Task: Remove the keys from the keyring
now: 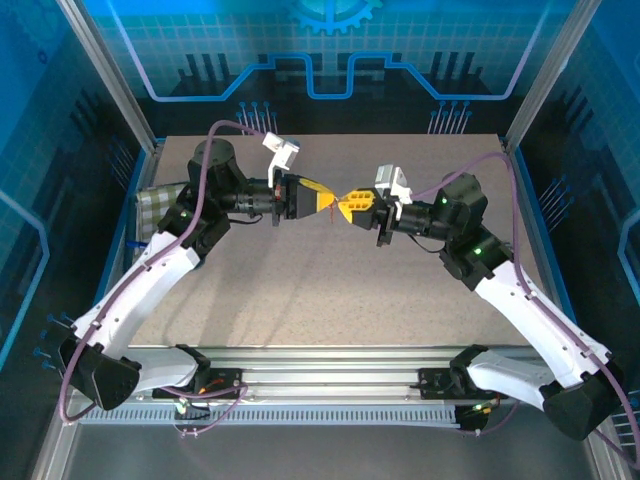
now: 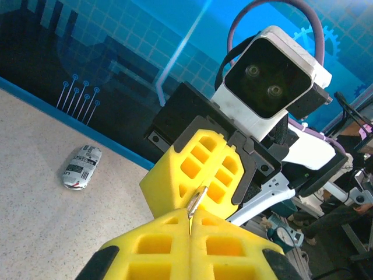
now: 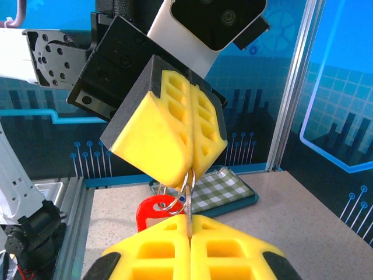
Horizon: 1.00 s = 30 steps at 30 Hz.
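At the bottom edge of the right wrist view, the fingers of the right gripper (image 3: pixel 189 217) are pressed together on the keys (image 3: pixel 189 201), a thin grey sliver seen edge-on at frame centre. Just above, the wire keyring (image 3: pixel 171 197) loops up into the fingers of the left gripper (image 3: pixel 190 170), which pinch it tight. Behind, a red tag (image 3: pixel 150 213) hangs over the table (image 3: pixel 303 221).

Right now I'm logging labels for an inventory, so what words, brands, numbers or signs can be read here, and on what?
No text here can be read.
Crumpled packet: black-and-white print, too blurred to read.
Blue backdrop: gear and circuit-line graphics, no words.
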### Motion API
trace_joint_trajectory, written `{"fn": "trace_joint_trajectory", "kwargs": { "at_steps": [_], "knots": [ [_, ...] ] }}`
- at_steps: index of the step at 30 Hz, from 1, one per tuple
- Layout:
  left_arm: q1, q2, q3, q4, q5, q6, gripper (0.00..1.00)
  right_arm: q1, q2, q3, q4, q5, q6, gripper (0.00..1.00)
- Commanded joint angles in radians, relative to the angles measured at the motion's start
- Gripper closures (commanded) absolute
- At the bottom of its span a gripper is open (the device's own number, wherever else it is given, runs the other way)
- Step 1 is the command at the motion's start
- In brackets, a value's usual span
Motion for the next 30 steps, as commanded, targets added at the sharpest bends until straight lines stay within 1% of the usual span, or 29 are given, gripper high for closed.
{"fn": "trace_joint_trajectory", "kwargs": {
  "at_steps": [1,4,8,14,17,21,27,30],
  "knots": [
    [-0.007,-0.002,-0.009,0.089,-0.025,-0.082,1.00,-0.009,-0.023,-0.011,0.050,0.026,0.006,1.00],
    [-0.006,-0.009,-0.049,0.186,-0.054,-0.161,1.00,0.005,-0.060,-0.067,0.117,0.065,-0.025,1.00],
    [-0.006,-0.012,-0.074,0.248,-0.080,-0.221,1.00,0.038,-0.089,-0.104,0.137,0.118,-0.091,1.00],
    [-0.002,-0.016,-0.088,0.314,-0.101,-0.285,1.00,0.086,-0.132,-0.174,0.181,0.198,-0.176,1.00],
    [0.002,-0.018,-0.101,0.350,-0.109,-0.309,1.00,0.110,-0.146,-0.189,0.254,0.221,-0.194,1.00],
    [0.003,-0.019,-0.109,0.360,-0.122,-0.326,1.00,0.158,-0.146,-0.189,0.226,0.288,-0.266,1.00],
    [0.003,-0.030,-0.118,0.361,-0.162,-0.329,1.00,0.280,-0.126,-0.175,0.155,0.431,-0.429,1.00],
    [0.003,-0.029,-0.118,0.358,-0.161,-0.328,1.00,0.304,-0.119,-0.176,0.164,0.473,-0.440,1.00]
  ]
}}
